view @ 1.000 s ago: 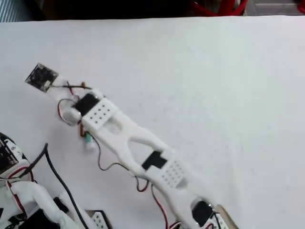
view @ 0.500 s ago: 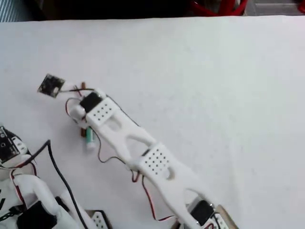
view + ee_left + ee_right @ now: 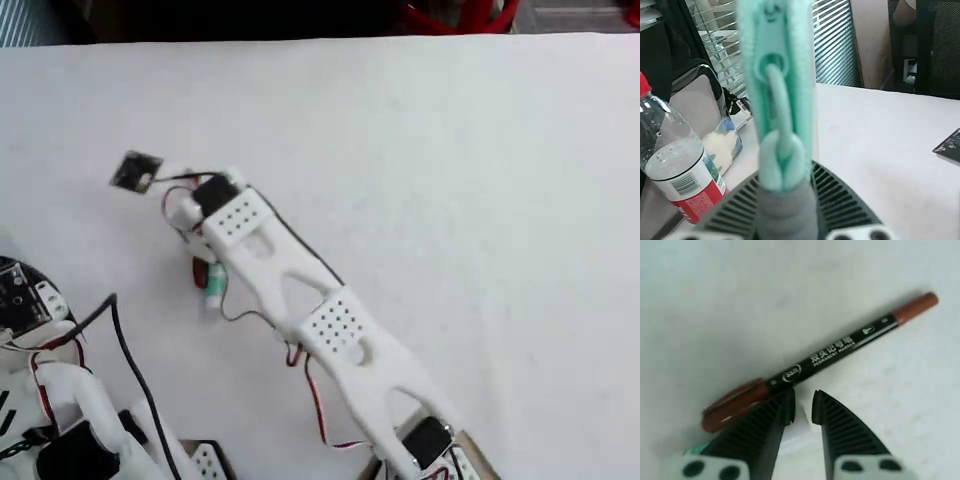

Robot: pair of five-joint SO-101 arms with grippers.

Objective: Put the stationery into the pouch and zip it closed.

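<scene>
A brown marker (image 3: 820, 360) with a black barrel lies on the white table (image 3: 715, 300), just past the tips of my right gripper (image 3: 802, 400). That gripper is nearly shut but holds nothing; a green-and-white pen (image 3: 800, 436) lies under its left finger. From above, the pen (image 3: 213, 288) and the marker's brown end (image 3: 200, 270) peek out under the right arm (image 3: 300, 290). My left gripper (image 3: 785, 185) is shut on the mint zipper pull (image 3: 782, 140) of the mint pouch (image 3: 752, 75), which hangs upright before the camera.
A water bottle (image 3: 675, 170) with a red label and a grey bag (image 3: 700, 100) stand close by on the left. The left arm (image 3: 50, 400) sits at the near left corner. The table (image 3: 450, 150) stretches to the right and back.
The right arm has swung to the right, and the green-and-white pen has gone with it. The left arm has shifted slightly right.
</scene>
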